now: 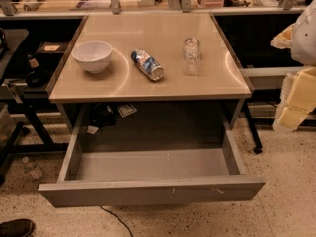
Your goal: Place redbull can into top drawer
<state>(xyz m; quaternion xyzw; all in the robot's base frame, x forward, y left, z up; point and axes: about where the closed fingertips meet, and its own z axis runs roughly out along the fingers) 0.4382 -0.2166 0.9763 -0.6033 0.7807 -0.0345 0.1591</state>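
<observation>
The redbull can (147, 65) lies on its side near the middle of the beige tabletop (148, 85), between a white bowl and a clear plastic bottle. The top drawer (148, 190) is pulled wide open below the table's front edge, and its grey inside holds a few small things at the back left. My gripper (292, 107) shows as cream-yellow parts at the right edge of the view, beside the table's right side, well away from the can and well above the tabletop's height. It holds nothing that I can see.
A white bowl (92, 56) stands at the left of the tabletop. A clear crinkled plastic bottle (191, 56) stands right of the can. A dark desk with clutter (19, 68) is to the left. A cable (116, 221) and a shoe (16, 227) lie on the floor.
</observation>
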